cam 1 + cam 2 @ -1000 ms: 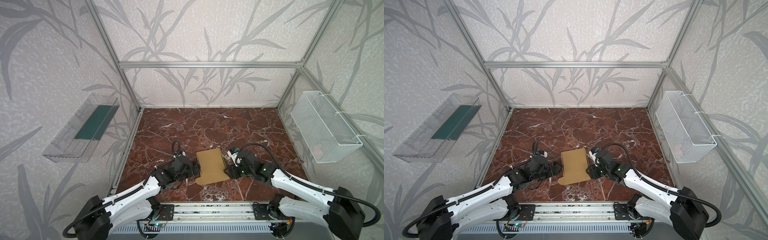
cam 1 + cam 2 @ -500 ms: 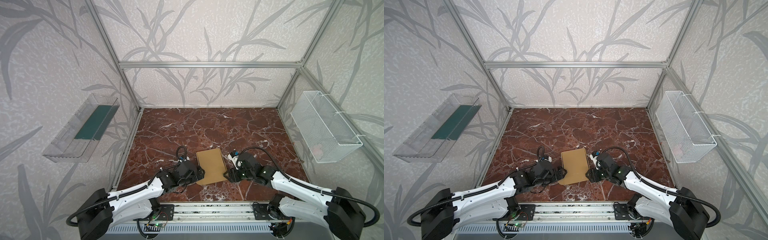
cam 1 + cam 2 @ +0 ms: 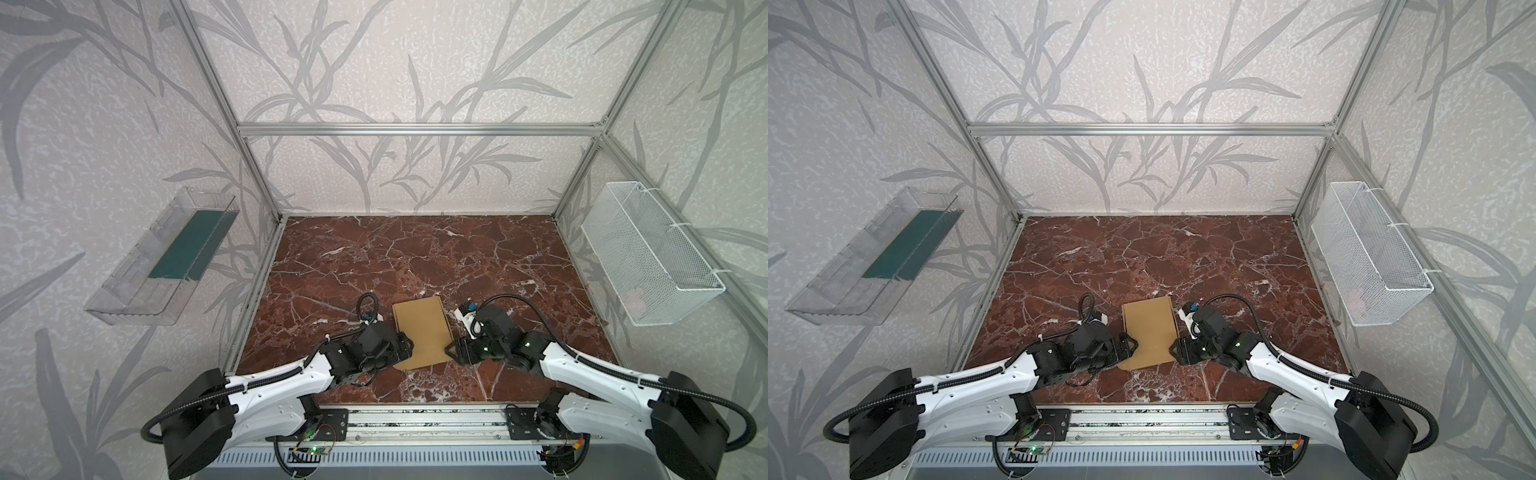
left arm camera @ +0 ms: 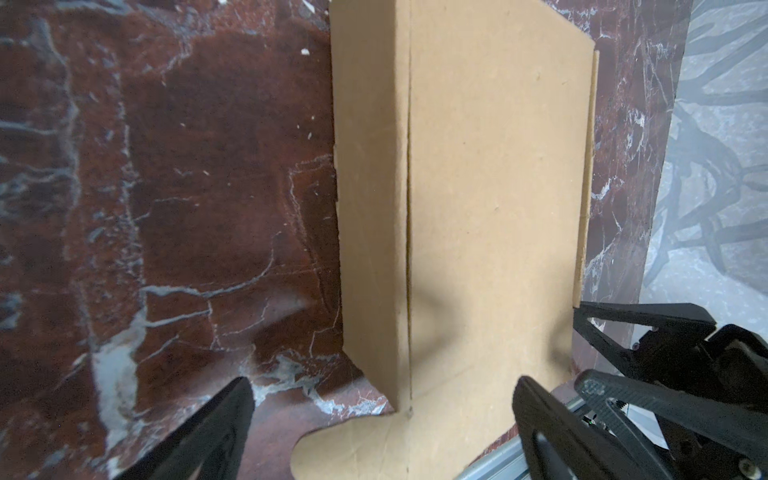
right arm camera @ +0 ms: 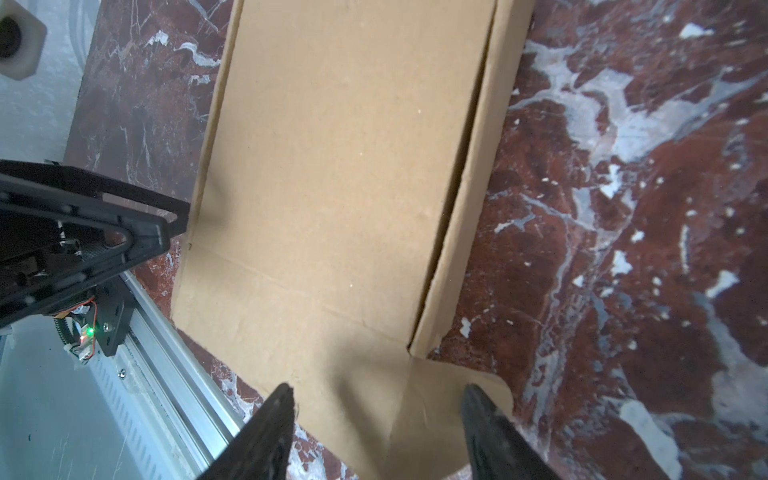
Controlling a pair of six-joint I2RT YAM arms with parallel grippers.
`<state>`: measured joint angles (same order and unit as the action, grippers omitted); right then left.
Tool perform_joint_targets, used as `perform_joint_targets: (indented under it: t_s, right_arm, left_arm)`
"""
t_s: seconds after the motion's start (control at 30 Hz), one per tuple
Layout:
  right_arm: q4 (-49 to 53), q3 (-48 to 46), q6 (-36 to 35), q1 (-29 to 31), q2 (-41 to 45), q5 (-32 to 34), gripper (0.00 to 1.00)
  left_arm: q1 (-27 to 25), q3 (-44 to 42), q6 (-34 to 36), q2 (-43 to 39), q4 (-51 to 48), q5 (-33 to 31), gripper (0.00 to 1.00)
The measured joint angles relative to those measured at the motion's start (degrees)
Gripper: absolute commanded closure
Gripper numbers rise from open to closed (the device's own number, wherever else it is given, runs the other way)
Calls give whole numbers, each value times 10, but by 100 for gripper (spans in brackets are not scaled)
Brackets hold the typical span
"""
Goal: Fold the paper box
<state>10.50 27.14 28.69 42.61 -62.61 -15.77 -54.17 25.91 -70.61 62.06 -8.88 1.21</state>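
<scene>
In the last second the left end effector (image 3: 409, 347) has been moved. It was beside the 9 o'clock side of the paper box (image 3: 422, 332). Now it is set at the box's 7 o'clock corner, with its jaws held wide and nothing in them.

The right end effector (image 3: 451, 351) has hardly been moved. It is kept at the 5 o'clock corner with its jaws partly apart. The front flap (image 5: 440, 399) lies between them but is not seen to be pinched.

The box has been left at 6 o'clock on the worktop (image 3: 415, 257), with its top panel down. Both near corners are now covered, so the front flap is probably to be tucked in next.

A green sheet (image 3: 187, 245) is held in the clear tray (image 3: 124, 299) at 9 o'clock. Something small and pale (image 3: 633, 299) is seen in the wire basket (image 3: 615, 232) at 3 o'clock, but what it is cannot be told.
</scene>
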Motion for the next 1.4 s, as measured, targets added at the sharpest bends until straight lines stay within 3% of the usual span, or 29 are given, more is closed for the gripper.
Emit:
perform_joint_targets:
  t_s: [0.77,1.4]
  right_arm:
    - [-13,-4,19,0,-19,-20,57]
    - [-17,-8,28,0,-20,-29,53]
  left_arm:
    - [-14,19,6,-26,-32,-26,15]
    - [-36,22,3,3,-12,-19,15]
